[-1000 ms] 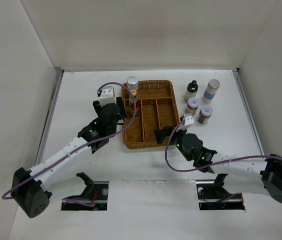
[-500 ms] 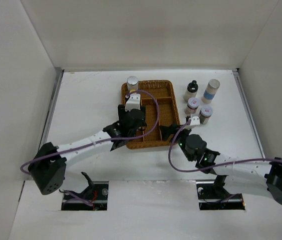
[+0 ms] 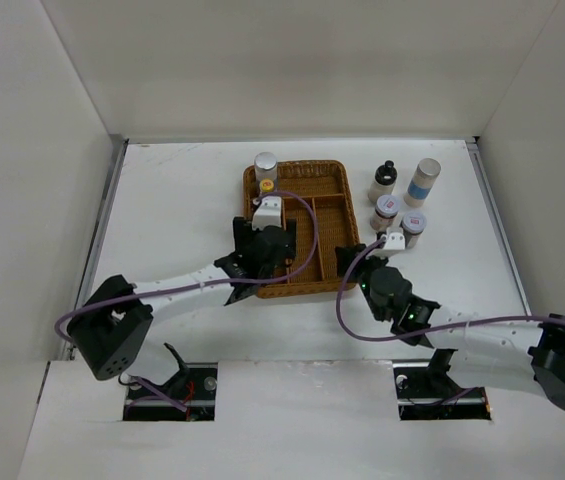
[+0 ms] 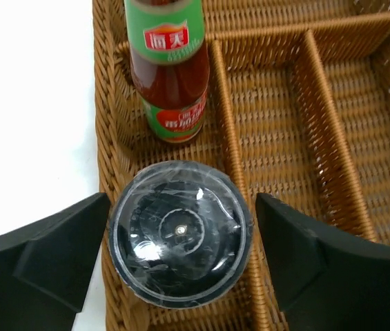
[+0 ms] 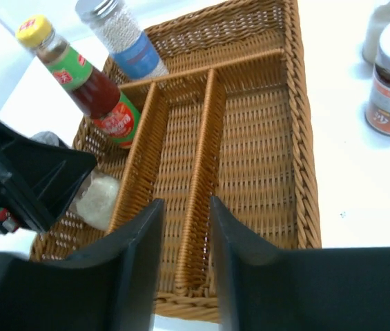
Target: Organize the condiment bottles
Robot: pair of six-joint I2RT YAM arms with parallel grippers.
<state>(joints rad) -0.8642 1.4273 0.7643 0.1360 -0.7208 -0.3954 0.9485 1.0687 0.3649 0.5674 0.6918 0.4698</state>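
Left wrist view showed the left gripper (image 4: 182, 203) spread wide, its jaws either side of the clear-lidded round jar (image 4: 181, 231) and, as far as that angle allowed, just clear of it. A second earlier that arm was off the left rim of the brown wicker divided tray (image 4: 270, 117), so the jar looked newly set down and released. It stood at the near end of the left compartment, just near of the yellow-capped red sauce bottle (image 4: 170, 76). The right gripper (image 5: 186, 234) had drawn nearly together, empty, at the tray's near edge. The black-capped bottle (image 3: 383, 180), blue-banded pale jar (image 3: 422, 182) and red-labelled shakers (image 3: 385, 212) stood on the white table (image 3: 182, 200), right of the tray.
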